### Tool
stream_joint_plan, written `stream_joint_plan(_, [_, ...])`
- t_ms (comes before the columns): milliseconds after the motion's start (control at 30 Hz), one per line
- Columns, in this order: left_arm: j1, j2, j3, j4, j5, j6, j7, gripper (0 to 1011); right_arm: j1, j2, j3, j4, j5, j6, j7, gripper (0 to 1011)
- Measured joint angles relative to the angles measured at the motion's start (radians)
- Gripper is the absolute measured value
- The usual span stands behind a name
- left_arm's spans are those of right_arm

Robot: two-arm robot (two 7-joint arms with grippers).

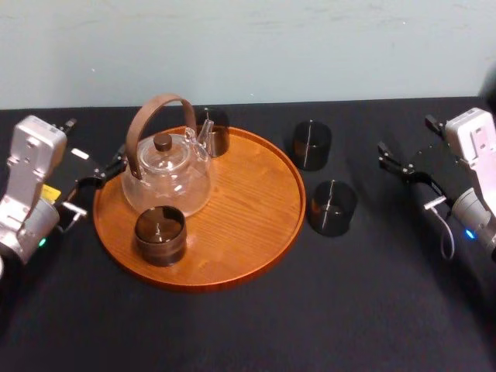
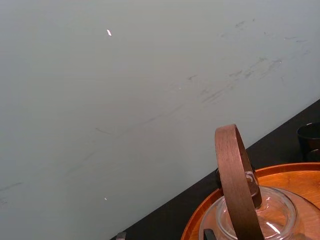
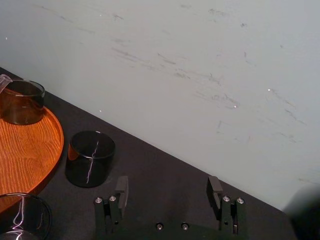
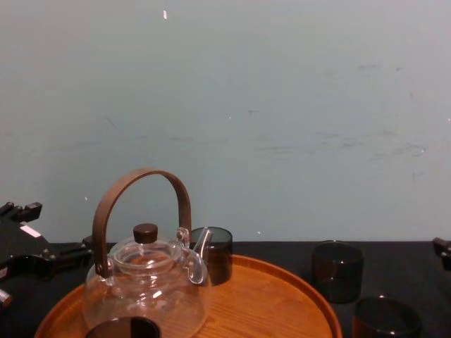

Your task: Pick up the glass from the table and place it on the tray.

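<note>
Dark glass point(image 4: 220, 257) partly behind teapot point(image 4: 148, 289)

Head cam looks steeply down, whole round orange-brown wooden tray point(image 1: 256, 209) in frame. Chest cam sits low at the tray's near rim, facing the pale grey-green wall point(image 4: 296, 105) behind it. Left wrist cam hugs the tray's left edge, right wrist cam sits off its right; all four share that tray.

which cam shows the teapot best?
Head view: the whole teapot sits in frame on the tray. Chest view sees it side-on, cropped at the bottom; left wrist view catches its handle and lid.
</note>
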Motion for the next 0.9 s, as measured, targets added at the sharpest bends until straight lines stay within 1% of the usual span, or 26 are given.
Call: stream_joint_plan(900, [0.000,0.000,0.000,0.000,0.000,0.000,0.000,1001,0.000,0.000,0.000,0.000,0.000,0.000,0.000,1003])
